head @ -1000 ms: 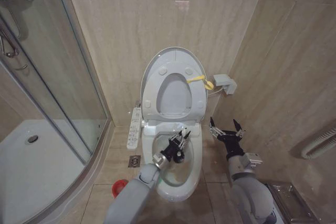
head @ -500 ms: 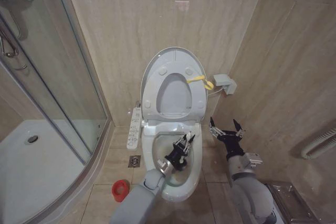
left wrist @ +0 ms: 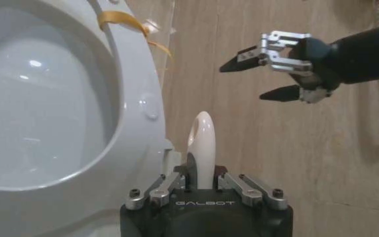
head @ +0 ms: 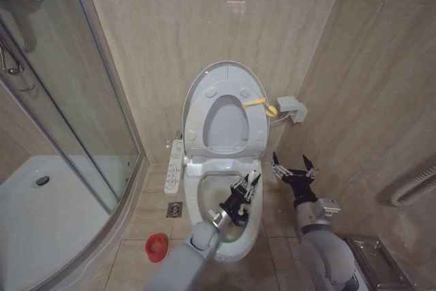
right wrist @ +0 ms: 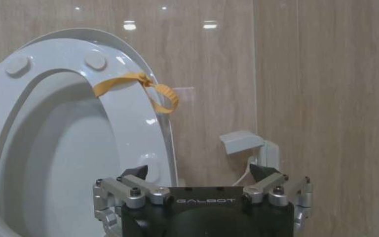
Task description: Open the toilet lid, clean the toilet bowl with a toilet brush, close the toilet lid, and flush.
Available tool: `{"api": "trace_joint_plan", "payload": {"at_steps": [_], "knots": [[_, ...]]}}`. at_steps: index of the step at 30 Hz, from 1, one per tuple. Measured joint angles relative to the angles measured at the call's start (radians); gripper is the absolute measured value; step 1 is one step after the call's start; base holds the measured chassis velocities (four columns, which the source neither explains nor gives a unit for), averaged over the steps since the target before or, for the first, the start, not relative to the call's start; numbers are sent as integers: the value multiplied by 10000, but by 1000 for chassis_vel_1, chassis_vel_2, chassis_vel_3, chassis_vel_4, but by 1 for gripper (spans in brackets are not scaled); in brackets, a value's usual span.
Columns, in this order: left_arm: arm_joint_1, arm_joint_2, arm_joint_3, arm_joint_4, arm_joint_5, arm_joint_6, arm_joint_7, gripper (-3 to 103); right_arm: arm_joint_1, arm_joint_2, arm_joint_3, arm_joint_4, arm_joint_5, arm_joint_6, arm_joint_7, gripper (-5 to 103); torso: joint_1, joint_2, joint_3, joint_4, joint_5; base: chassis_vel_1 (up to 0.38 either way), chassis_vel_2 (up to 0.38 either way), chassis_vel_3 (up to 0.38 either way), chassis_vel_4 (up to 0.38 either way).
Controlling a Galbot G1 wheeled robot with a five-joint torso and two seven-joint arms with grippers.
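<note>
Low in the centre of the head view, the left tool [head: 244, 191] sits over the toilet bowl [head: 253, 233], fingers clamped on the white handle of the toilet brush [left wrist: 201, 148]. Just right of the bowl, the right tool [head: 293, 169] hangs with fingers spread wide, gripping nothing. Behind, upper centre, the toilet lid [head: 228, 67] stands upright against the wall, a yellow strap [head: 257, 103] on the raised seat [head: 253, 138].
</note>
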Motion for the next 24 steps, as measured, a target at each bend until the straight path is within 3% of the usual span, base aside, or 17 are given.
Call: {"api": "trace_joint_plan", "payload": {"at_steps": [10,20,24], "knots": [[-191,57,-361,1443,-14,-508,255,22,0,0,0,0,0,0,0,100,-1,1,-1,-1,-1,0,0,0,0],[-5,376,-12,-334,-302,54,11,22,0,0,0,0,0,0,0,100,0,0,2,0,3,0,0,0,0],[142,394,105,-229,-279,18,46,22,0,0,0,0,0,0,0,100,0,0,1,0,1,0,0,0,0]]}}
